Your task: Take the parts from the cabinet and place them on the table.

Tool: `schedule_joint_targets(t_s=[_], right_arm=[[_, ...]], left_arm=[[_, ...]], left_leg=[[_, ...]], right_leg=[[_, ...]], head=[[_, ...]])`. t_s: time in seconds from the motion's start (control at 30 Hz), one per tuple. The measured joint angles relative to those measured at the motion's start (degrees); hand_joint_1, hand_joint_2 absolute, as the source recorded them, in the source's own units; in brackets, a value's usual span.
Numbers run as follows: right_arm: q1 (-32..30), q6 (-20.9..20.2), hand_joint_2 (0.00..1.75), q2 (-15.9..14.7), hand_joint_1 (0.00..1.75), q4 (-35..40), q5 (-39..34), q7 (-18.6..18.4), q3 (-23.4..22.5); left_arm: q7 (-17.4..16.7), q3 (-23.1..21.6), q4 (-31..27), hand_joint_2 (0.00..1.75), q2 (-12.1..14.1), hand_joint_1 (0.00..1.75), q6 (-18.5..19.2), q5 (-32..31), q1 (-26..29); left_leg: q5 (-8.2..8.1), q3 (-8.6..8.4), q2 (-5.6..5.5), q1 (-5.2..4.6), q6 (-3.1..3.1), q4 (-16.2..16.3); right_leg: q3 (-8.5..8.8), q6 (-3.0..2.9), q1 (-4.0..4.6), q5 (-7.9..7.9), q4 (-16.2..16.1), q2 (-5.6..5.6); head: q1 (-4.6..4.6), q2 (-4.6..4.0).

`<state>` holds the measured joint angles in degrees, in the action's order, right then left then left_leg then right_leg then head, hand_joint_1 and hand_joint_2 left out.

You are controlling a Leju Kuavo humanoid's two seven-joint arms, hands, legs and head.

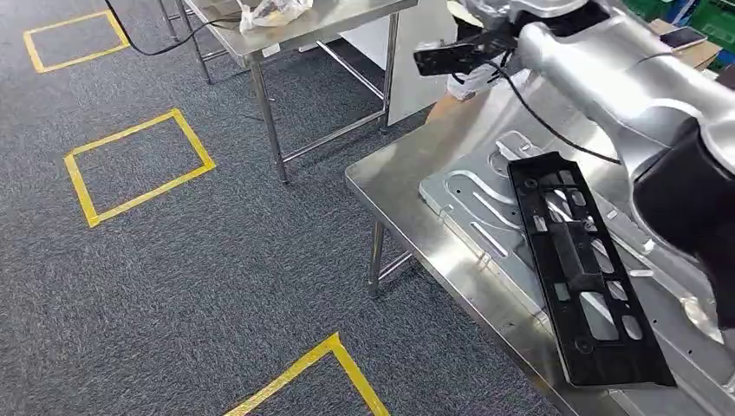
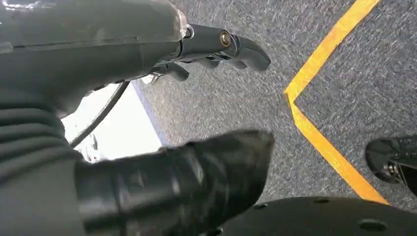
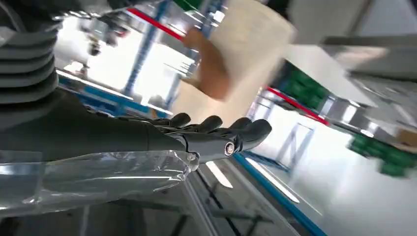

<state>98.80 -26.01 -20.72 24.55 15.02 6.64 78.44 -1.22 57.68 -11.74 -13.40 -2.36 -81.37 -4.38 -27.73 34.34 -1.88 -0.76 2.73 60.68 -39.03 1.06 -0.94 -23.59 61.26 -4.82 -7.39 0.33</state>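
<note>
A long black plastic part (image 1: 581, 269) with several cut-outs lies on a silver stamped metal panel (image 1: 472, 204), which rests on the steel table (image 1: 399, 186) at the right. My right arm (image 1: 607, 69) reaches over this table toward its far end. In the right wrist view my right hand (image 3: 211, 132) is stretched out flat in the air, its fingers (image 3: 246, 130) straight and holding nothing, with clear film along its side. My left hand (image 2: 147, 54) hangs over the carpet, fingers (image 2: 246, 49) and thumb (image 2: 206, 177) apart and holding nothing.
A second steel table (image 1: 295, 30) stands further back with a crumpled clear bag (image 1: 269, 10) on it. Yellow tape squares (image 1: 139, 165) mark the grey carpet. A white board (image 1: 416, 61) leans between the tables. Green crates (image 1: 715, 13) sit at the far right.
</note>
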Motion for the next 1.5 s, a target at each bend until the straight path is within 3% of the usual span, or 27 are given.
schedule_joint_targets(t_s=[0.33,0.5,0.53,0.77,0.83,0.9,0.93,0.97,1.0,1.03,1.07,1.1,1.13,1.17,1.2,1.23,1.3,1.33,1.37,1.4,1.43,1.5], right_arm=[[-0.24,1.97,0.00,1.05,0.00,6.49,-0.68,-0.63,-2.05],[-4.10,5.09,0.00,-1.09,0.00,14.34,-1.64,0.48,-4.54],[-5.45,5.89,0.00,-1.62,0.00,16.40,-1.75,0.48,-5.28],[-15.60,11.91,0.00,-3.24,0.00,26.86,0.94,0.37,-10.34],[-16.71,11.89,0.00,-3.34,0.00,28.34,1.44,0.35,-11.54],[-17.23,11.87,0.00,-3.76,0.00,29.20,1.55,0.48,-12.61],[-17.62,11.91,0.00,-3.76,0.00,29.57,1.64,0.65,-13.15],[-18.49,12.15,0.00,-3.76,0.00,30.07,2.08,1.29,-13.77],[-20.02,12.71,0.00,-3.76,0.00,30.59,3.11,1.87,-14.46],[-21.77,13.76,0.00,-3.44,0.00,31.46,4.45,2.36,-15.34],[-23.89,14.65,0.00,-2.99,0.00,32.46,5.69,2.56,-16.13],[-25.89,15.41,0.00,-2.75,0.00,33.46,6.91,2.69,-16.99],[-27.82,16.37,1.75,-1.94,0.00,34.99,8.40,2.75,-17.92],[-29.48,17.01,1.75,-1.24,0.00,36.15,9.58,2.73,-18.47],[-31.02,17.57,1.75,-0.72,0.00,37.09,10.78,2.56,-18.88],[-32.51,18.03,1.75,0.68,0.00,38.23,11.61,2.45,-18.99],[-35.10,18.56,1.75,2.01,0.00,39.63,12.79,1.92,-18.99],[-36.04,18.80,1.75,2.58,0.00,40.08,13.29,1.62,-19.01],[-36.64,19.10,1.75,3.46,0.00,40.59,13.53,1.51,-19.01],[-36.97,19.34,1.75,3.93,0.00,40.93,13.83,1.42,-19.06],[-37.17,19.45,1.75,4.24,0.00,41.09,14.14,1.42,-19.08],[-38.40,19.52,1.75,4.94,0.00,41.09,14.73,1.44,-19.32]], left_arm=[[-0.31,0.28,0.02,0.00,-0.31,0.00,-0.44,0.20,0.18],[-0.15,0.33,0.02,0.00,-0.50,0.00,-0.61,0.09,0.19],[-0.17,0.33,0.02,1.75,-0.52,0.00,-0.61,-0.09,0.19],[0.02,0.31,0.02,1.75,-0.70,0.00,-0.61,-0.33,0.18],[0.02,0.28,0.02,1.75,-0.98,0.00,-0.61,-0.37,0.20],[0.02,0.28,0.02,1.75,-1.11,0.00,-0.61,-0.39,0.22],[0.04,0.28,0.02,1.75,-1.14,0.00,-0.63,-0.37,0.30],[0.04,0.28,0.02,0.00,-1.14,0.00,-0.61,-0.37,0.37],[0.04,0.28,0.02,0.00,-1.14,0.00,-0.66,-0.37,0.45],[0.02,0.28,0.02,0.00,-1.14,0.00,-0.66,-0.33,0.52],[-0.02,0.28,0.02,0.00,-1.18,0.00,-0.68,-0.26,0.52],[-0.07,0.28,0.02,0.00,-1.20,0.00,-0.68,-0.24,0.57],[-0.24,0.28,0.02,0.00,-1.29,0.00,-0.70,-0.22,0.57],[-0.37,0.28,0.02,0.00,-1.33,0.00,-0.72,-0.20,0.56],[-0.48,0.31,0.02,0.00,-1.44,0.00,-0.81,-0.15,0.57],[-0.52,0.28,0.04,0.00,-1.44,0.00,-0.85,-0.13,0.38],[-0.61,0.28,0.04,0.00,-1.66,0.00,-0.87,-0.07,0.32],[-0.70,0.28,0.04,0.00,-1.84,0.00,-0.90,-0.07,0.29],[-0.77,0.28,0.04,0.00,-1.84,0.00,-0.94,-0.07,0.28],[-0.79,0.28,0.04,0.00,-1.84,0.00,-1.01,-0.07,0.30],[-0.94,0.28,0.04,0.00,-1.84,0.00,-1.03,-0.07,0.31],[-1.16,0.31,0.04,0.00,-1.84,0.00,-1.05,-0.09,0.37]], left_leg=[[0.10,0.14,-0.49,0.05,-0.02,0.00],[0.09,0.14,-0.49,0.06,-0.01,0.00],[0.09,0.14,-0.49,0.07,-0.01,0.00],[0.21,0.27,-0.46,-0.08,0.28,0.28],[0.90,-0.02,-0.05,0.23,0.89,-0.72],[1.76,-0.49,0.33,0.58,1.34,-2.19],[1.98,-0.48,0.38,0.64,1.52,-2.47],[2.00,-0.47,0.41,0.68,1.47,-2.47],[1.99,-0.48,0.42,0.76,1.45,-2.43],[2.00,-0.47,0.35,0.86,1.42,-2.40],[2.00,-0.48,0.23,0.97,1.38,-2.36],[1.94,-0.49,-0.15,1.10,1.12,-2.27],[1.80,-0.50,-0.50,1.23,0.70,-2.06],[1.57,-0.50,-0.73,1.29,0.34,-1.70],[1.36,-0.13,-0.76,1.34,-0.08,-1.55],[1.36,0.01,-1.03,1.29,-0.60,-1.08],[1.67,0.12,-1.68,1.72,-1.39,-1.50],[1.79,0.12,-2.24,1.79,-1.82,-1.62],[1.28,0.38,-2.10,1.70,-2.16,-1.30],[0.23,0.92,-0.43,1.63,-2.27,0.23],[-1.59,2.42,0.41,1.63,-2.34,3.47],[-5.01,6.72,0.95,1.82,-2.64,12.02]], right_leg=[[0.08,0.00,0.04,0.00,-0.17,0.48],[0.12,0.00,0.06,0.00,-0.21,0.48],[0.12,0.00,0.06,0.00,-0.21,0.48],[0.16,0.53,-0.33,0.38,-0.58,0.28],[0.20,1.05,0.01,0.70,-0.95,-0.18],[-0.70,1.13,0.14,-1.50,1.19,2.66],[-2.50,1.46,0.03,-4.34,5.49,3.72],[-3.98,1.69,-0.05,-6.32,9.43,4.10],[-5.28,1.96,-0.26,-7.79,13.02,4.19],[-5.76,2.18,-0.52,-8.08,14.69,4.24],[-4.99,2.39,-0.79,-7.05,13.71,4.26],[-3.16,2.53,-1.00,-5.20,10.61,4.26],[-0.31,2.60,-1.17,-2.82,5.63,4.14],[2.64,2.65,-1.46,-0.85,0.31,3.36],[3.75,2.48,-1.58,-2.41,-1.25,1.39],[3.58,1.90,-0.91,-1.92,-1.68,2.07],[3.56,1.10,-0.40,-2.14,-1.28,2.96],[3.69,0.65,-0.34,-2.03,-1.49,3.54],[4.09,-0.17,-0.98,-1.71,-2.16,4.09],[4.35,-0.77,-0.81,-1.75,-2.44,4.79],[4.37,-1.34,-0.78,-1.78,-2.46,5.30],[4.42,-1.53,-0.54,-1.87,-2.46,6.35]], head=[[0.00,0.00],[0.00,0.00],[0.00,0.00],[0.00,0.00],[0.00,0.00],[-0.29,0.00],[-0.24,0.00],[-0.22,0.00],[-0.24,0.00],[-0.24,0.00],[-0.22,0.00],[-0.24,0.00],[-0.24,0.00],[-0.22,0.00],[-0.22,0.00],[-0.20,0.02],[-0.22,0.02],[-0.17,0.02],[-0.22,0.02],[-0.07,0.00],[-0.02,0.02],[-0.04,0.00]])
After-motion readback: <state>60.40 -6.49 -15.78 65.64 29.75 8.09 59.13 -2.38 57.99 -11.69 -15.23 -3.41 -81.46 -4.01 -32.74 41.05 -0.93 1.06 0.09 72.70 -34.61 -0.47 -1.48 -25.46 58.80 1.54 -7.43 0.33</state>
